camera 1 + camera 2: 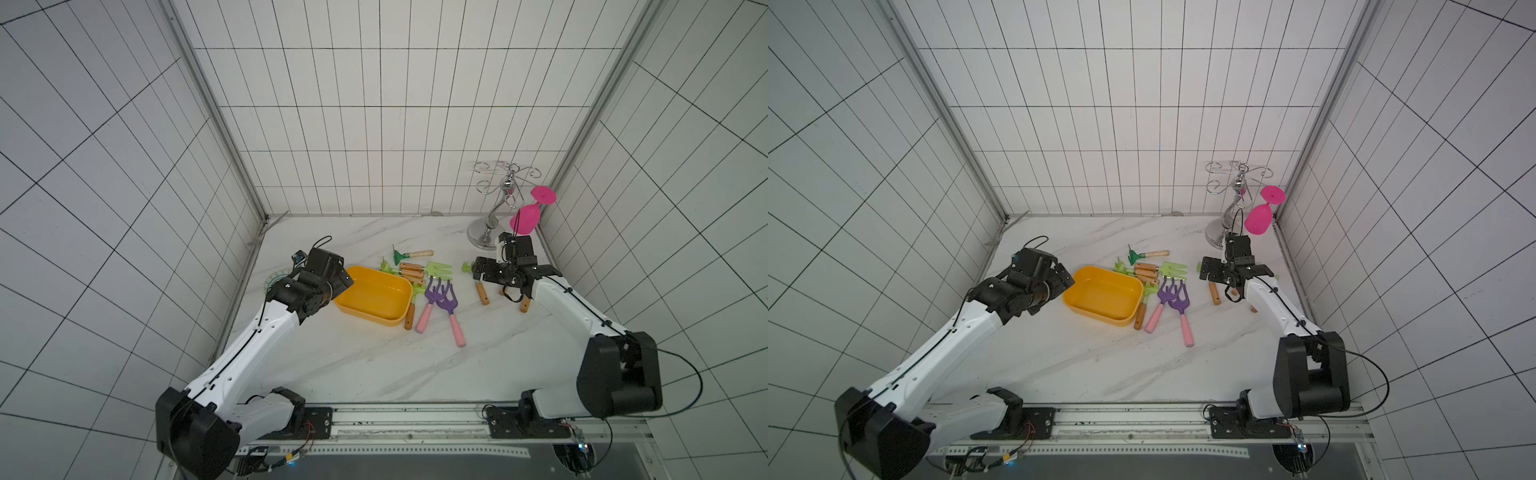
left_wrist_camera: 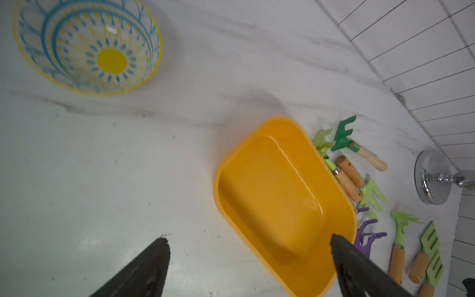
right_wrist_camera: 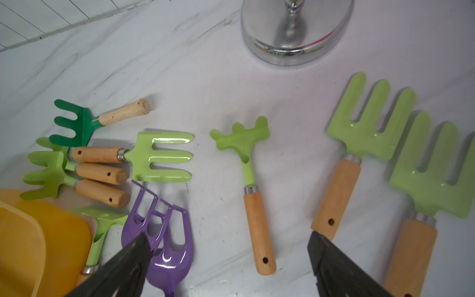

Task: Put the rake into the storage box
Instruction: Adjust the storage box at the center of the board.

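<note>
Right wrist view, inspector asking: where does the light-green rake (image 3: 258,226) lie from your fingers?

Arm: My right gripper (image 3: 228,236) hangs over that rake, fingers spread wide, nothing held. The rake lies flat on the table (image 3: 205,77) between my two fingers, nearer one than the other. Its long axis runs straight ahead of me: wooden handle end closest, tines farthest. My closing line thus crosses the handle; I judge a straight descent sufficient.

Inspector: Which arm is nearer, and where is the box?

Arm: The right. My left gripper (image 2: 248,240), fingers likewise apart and empty, hovers at one short end of the storage box (image 2: 277,195). The box holds nothing; the purple tools (image 3: 169,264) lie between it and this rake.

Inspector: Quantities?

Arm: One storage box. Ten hand tools, all on the table: seven light green, two purple, one dark-green rake (image 3: 84,126). Three light-green ones lie by my right gripper; the other seven tools cluster around the box's right end. One patterned dish (image 2: 87,46), one chrome stand (image 3: 295,33), one pink goblet (image 1: 524,219), apparently hung on the stand.
</note>
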`<action>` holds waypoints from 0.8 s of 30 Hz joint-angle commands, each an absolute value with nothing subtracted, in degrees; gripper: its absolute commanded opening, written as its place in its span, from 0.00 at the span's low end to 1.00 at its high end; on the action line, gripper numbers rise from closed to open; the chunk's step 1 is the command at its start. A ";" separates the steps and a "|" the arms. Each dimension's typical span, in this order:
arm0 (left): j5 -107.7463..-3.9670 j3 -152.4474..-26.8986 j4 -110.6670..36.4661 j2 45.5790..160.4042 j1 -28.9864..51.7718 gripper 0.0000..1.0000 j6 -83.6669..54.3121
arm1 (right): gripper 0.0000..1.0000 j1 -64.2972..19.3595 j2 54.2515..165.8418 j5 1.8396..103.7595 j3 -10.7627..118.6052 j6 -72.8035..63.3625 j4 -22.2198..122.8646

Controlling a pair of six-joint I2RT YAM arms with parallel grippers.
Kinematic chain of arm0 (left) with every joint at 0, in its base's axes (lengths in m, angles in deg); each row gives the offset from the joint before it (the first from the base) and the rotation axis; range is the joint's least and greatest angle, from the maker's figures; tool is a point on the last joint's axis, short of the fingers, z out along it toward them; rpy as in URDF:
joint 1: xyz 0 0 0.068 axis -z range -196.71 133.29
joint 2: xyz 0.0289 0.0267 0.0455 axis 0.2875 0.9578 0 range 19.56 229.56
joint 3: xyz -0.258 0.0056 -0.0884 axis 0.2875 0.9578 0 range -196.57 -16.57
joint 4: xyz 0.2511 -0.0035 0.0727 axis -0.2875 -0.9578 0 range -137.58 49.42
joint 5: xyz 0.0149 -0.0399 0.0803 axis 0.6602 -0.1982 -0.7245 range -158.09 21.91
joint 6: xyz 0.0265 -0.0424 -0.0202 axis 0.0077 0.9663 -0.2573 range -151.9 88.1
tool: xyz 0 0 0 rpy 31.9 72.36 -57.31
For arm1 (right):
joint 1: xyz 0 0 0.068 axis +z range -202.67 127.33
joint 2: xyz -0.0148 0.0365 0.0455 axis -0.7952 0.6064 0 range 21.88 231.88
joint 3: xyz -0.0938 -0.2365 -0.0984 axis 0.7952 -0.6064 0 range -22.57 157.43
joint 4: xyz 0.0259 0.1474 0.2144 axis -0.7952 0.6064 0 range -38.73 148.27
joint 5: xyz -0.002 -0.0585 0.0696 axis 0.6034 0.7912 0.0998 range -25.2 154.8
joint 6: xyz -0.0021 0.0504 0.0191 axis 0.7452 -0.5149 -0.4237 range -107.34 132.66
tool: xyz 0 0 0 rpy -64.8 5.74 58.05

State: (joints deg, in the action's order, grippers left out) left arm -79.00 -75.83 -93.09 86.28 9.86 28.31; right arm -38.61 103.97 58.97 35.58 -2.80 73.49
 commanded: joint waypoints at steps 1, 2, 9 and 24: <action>-77.59 -75.28 -99.76 84.88 16.18 0.98 46.11 | 0.98 -35.97 103.24 55.17 39.71 -4.99 81.54; -78.41 -75.28 -99.78 85.44 17.86 0.98 48.56 | 0.98 -35.31 102.95 55.00 39.97 -5.25 82.35; -77.73 -74.59 -96.05 93.59 19.79 0.98 56.41 | 0.98 -34.35 102.70 52.42 41.17 -4.60 85.54; -71.41 -78.96 -87.05 112.67 13.05 0.74 39.89 | 0.99 -34.41 107.76 55.32 49.32 -1.35 95.03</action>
State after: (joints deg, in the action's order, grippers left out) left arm -73.82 -76.97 -88.96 111.02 14.14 46.12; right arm -34.58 105.63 53.62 45.29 -2.97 90.76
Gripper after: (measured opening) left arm 0.748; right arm 0.985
